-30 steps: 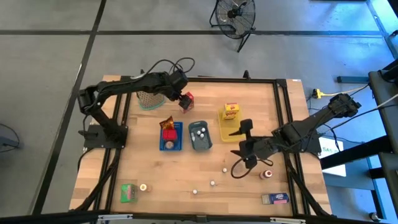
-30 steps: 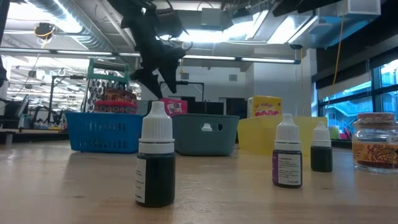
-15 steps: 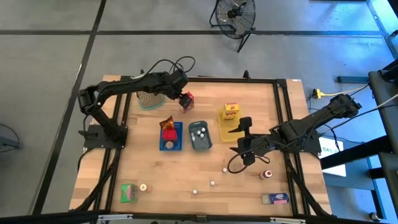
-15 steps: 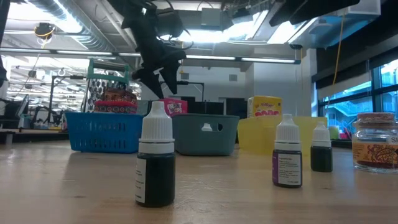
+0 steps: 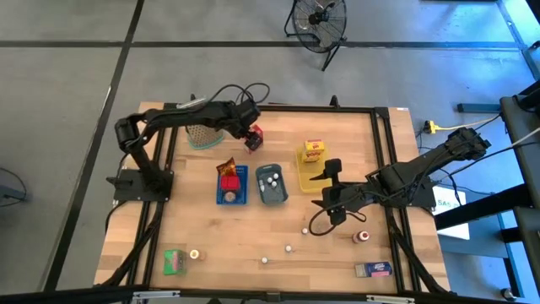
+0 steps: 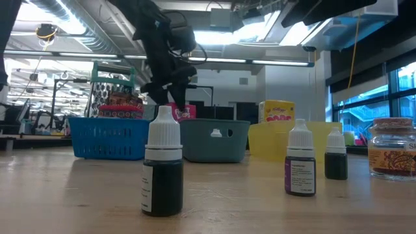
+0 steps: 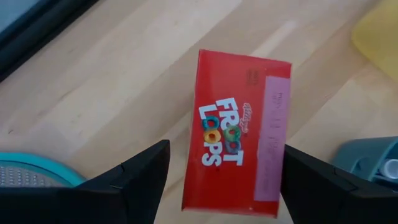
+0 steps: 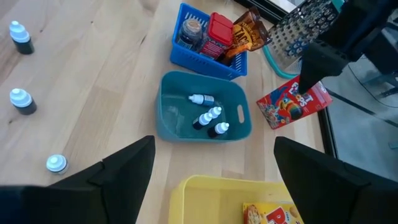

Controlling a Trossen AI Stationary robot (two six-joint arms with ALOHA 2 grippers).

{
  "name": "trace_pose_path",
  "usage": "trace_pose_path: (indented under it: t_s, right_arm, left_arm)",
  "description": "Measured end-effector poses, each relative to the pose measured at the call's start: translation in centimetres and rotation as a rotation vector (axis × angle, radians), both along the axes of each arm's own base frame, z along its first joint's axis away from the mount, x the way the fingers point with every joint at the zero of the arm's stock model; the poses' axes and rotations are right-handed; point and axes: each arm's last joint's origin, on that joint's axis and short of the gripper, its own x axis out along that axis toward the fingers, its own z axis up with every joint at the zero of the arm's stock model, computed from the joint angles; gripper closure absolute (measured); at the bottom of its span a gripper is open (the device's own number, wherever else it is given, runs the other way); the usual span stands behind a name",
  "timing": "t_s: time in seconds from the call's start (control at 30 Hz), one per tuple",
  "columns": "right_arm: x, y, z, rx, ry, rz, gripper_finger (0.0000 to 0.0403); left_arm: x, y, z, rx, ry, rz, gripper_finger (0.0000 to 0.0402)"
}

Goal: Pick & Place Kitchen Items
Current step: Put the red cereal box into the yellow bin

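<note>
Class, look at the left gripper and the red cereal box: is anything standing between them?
Nothing visible does. The left gripper is open, its fingers on either side of the red cereal box, with some bare table around it. The metal grater sits off to one side.

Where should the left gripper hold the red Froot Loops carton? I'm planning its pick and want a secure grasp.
Grip the red Froot Loops carton across its narrower width, on the two long side edges near mid-height, coming straight down from above. It seems to stand upright on the table, and the left gripper already hangs over it with fingers open on both sides.
</note>
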Motion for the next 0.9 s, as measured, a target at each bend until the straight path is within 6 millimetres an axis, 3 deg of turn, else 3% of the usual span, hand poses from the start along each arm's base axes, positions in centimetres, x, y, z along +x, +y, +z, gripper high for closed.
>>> trace_pose_path:
  t_s: [0.27,0.67,0.9]
  right_arm:
    - [-0.01,0.00,-0.01,-0.001,0.001,0.000,0.0070]
    - [-0.05,0.56,-0.14,0.129,0.060,0.137,0.0070]
    - [0.69,0.92,-0.88,0.122,0.074,0.137,0.0070]
  left_arm:
    - [0.34,0.10,-0.69,-0.025,0.003,-0.028,0.0142]
    - [0.33,0.11,-0.69,-0.027,0.003,-0.028,0.0220]
    - [0.29,-0.01,-0.50,-0.033,0.000,-0.050,0.0225]
